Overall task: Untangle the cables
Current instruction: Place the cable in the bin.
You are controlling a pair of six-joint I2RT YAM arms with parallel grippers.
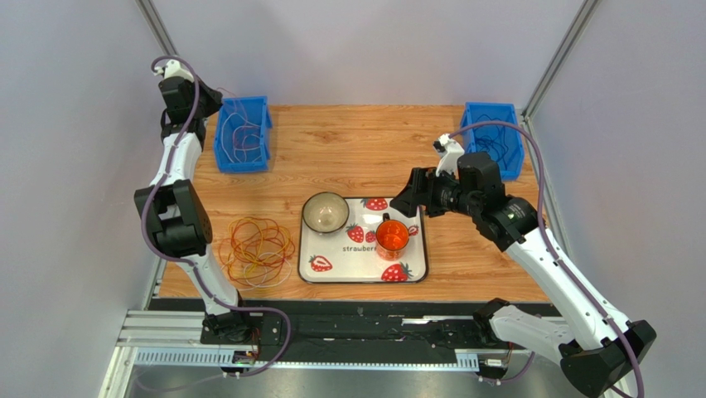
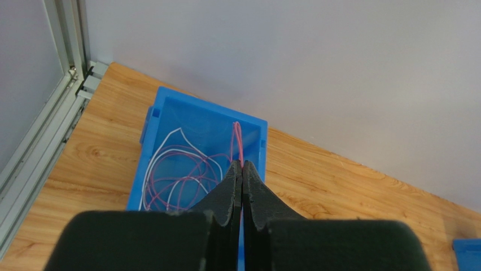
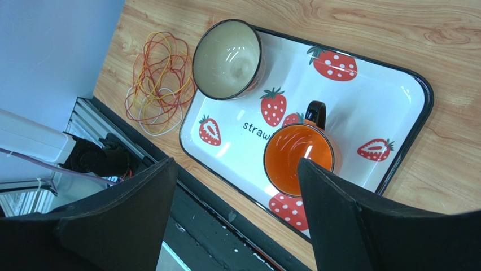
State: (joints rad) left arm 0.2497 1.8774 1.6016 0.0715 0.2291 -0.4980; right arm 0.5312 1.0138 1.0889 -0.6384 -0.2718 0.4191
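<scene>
A robotics lab test cell is shown, not a home or shop. A wood-grain table is boxed in by plain grey wall panels, held in alu profile posts. Slotted alu rails are seen along the near edge, w/ a black base plate beside them. Two white/black robot arms, L arm & R arm, are bolted there. A blue plastic bin is set far L & another far R, as used for parts storage. Household bits are laid out on the top like test items: a strawberry-print tray, a bowl, an orange mug & a heap of thin cables.
</scene>
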